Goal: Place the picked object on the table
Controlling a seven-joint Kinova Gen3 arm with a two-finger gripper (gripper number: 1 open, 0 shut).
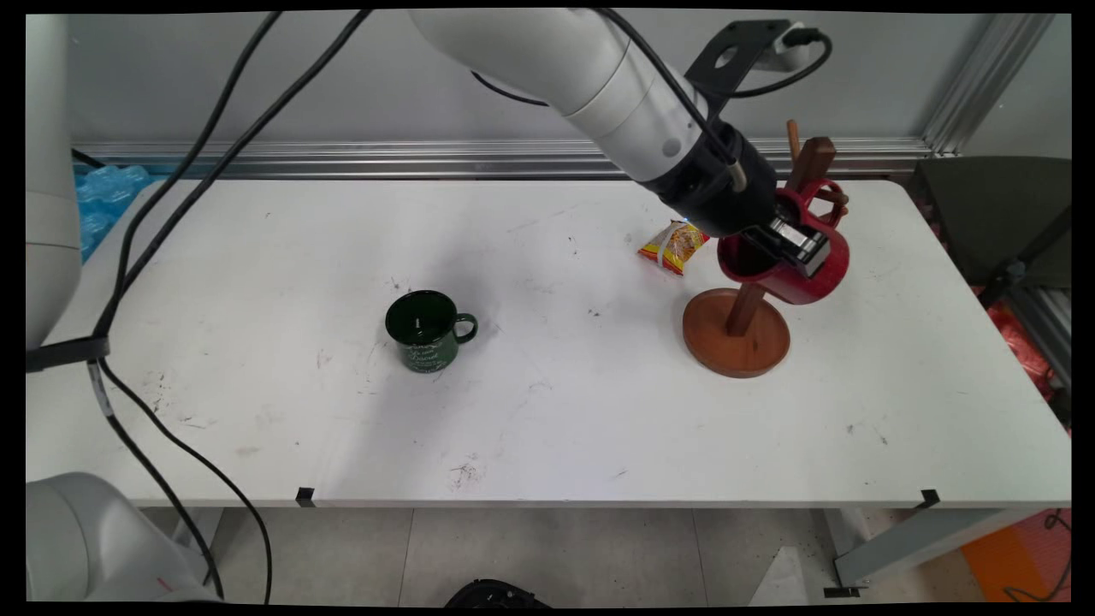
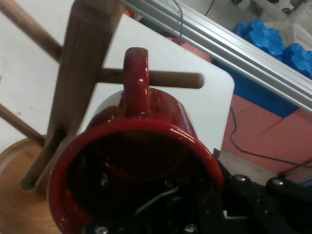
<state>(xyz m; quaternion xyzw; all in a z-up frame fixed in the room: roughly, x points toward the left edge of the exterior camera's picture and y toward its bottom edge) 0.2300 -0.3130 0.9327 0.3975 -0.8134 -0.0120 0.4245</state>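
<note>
My gripper [image 1: 799,245] is shut on the rim of a red mug [image 1: 813,275], one finger inside it and one outside. The mug is tilted, held against the wooden mug tree [image 1: 737,340], above its round base. In the hand view the red mug [image 2: 141,161] fills the lower middle, its mouth facing the camera and my gripper [image 2: 210,196] clamped on its right rim. Its handle [image 2: 135,80] lies at a horizontal peg [image 2: 178,78] of the tree's post [image 2: 80,68]; whether the peg passes through the handle I cannot tell.
A dark green mug [image 1: 425,329] stands upright mid-table, handle to the right. A yellow and red snack packet [image 1: 673,245] lies just left of the mug tree. Black cables hang at the left. The table's right edge is close to the tree.
</note>
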